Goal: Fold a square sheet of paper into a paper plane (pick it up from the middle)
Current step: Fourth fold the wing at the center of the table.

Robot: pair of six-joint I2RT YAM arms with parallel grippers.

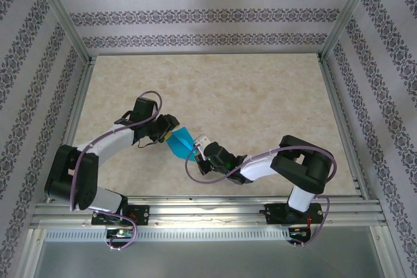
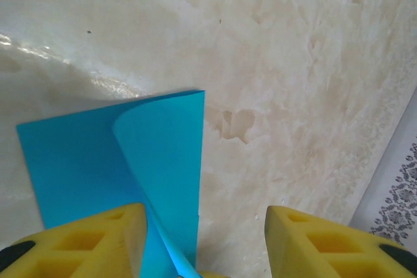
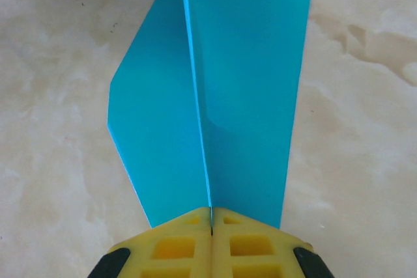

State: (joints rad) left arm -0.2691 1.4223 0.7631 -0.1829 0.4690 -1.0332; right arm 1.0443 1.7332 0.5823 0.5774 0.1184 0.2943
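The teal-blue sheet of paper (image 1: pixel 180 141) is folded along a centre crease into a rough paper plane shape, and one wing has a slanted corner (image 3: pixel 124 83). It hangs just above the table between the two arms. My right gripper (image 3: pixel 211 211) is shut on the crease, and the two wings (image 3: pixel 247 96) spread away from its fingertips. My left gripper (image 2: pixel 205 216) is open at the paper's other end. One flap of the paper (image 2: pixel 163 154) stands between its jaws, close to the left finger (image 2: pixel 98 239). From above, the left gripper (image 1: pixel 168 136) and right gripper (image 1: pixel 197 150) face each other across the paper.
The beige marbled table (image 1: pixel 260 96) stretches behind and to the right of the arms. Patterned walls and metal frame posts (image 1: pixel 65 24) close it in. A metal rail (image 1: pixel 208 209) with both arm bases runs along the near edge.
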